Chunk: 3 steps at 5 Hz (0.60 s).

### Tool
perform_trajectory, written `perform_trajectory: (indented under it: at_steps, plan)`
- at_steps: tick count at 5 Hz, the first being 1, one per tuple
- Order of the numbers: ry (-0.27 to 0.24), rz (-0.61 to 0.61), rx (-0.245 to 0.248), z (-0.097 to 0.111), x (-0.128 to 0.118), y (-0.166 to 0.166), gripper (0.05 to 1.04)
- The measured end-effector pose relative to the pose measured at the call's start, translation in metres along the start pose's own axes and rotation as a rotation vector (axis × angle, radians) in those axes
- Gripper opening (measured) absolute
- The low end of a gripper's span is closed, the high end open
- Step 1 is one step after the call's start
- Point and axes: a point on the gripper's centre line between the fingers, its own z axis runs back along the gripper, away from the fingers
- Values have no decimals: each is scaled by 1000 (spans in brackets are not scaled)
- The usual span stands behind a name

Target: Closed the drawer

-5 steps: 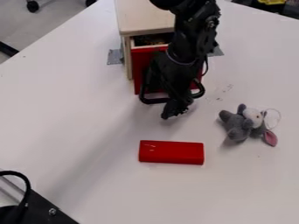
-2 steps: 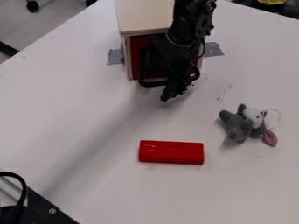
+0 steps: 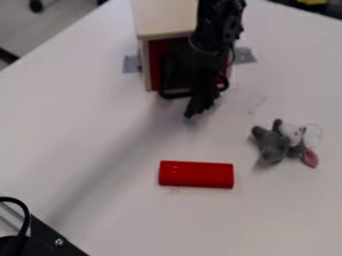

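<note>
The hand [image 3: 194, 111] hangs at the front of the wooden cabinet [image 3: 163, 17]; I cannot tell whether it is clenched or released. Behind it, the red drawer [image 3: 158, 57] sits in the cabinet, seemingly shut, and is probably light and rigid, better pushed at mid-front than gripped. Farther out from the cabinet's front lie a red block [image 3: 196, 174] and a grey plush toy [image 3: 270, 146].
</note>
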Motion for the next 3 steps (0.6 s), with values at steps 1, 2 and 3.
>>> perform_trajectory:
  at_steps: [1,2,3]
  plan:
    - [-40,-19,-8,24,-5,-11,1000]
    - [-86,-37,-12,42,-4,-24,1000]
    - [-116,-27,-15,61,-6,-23,1000]
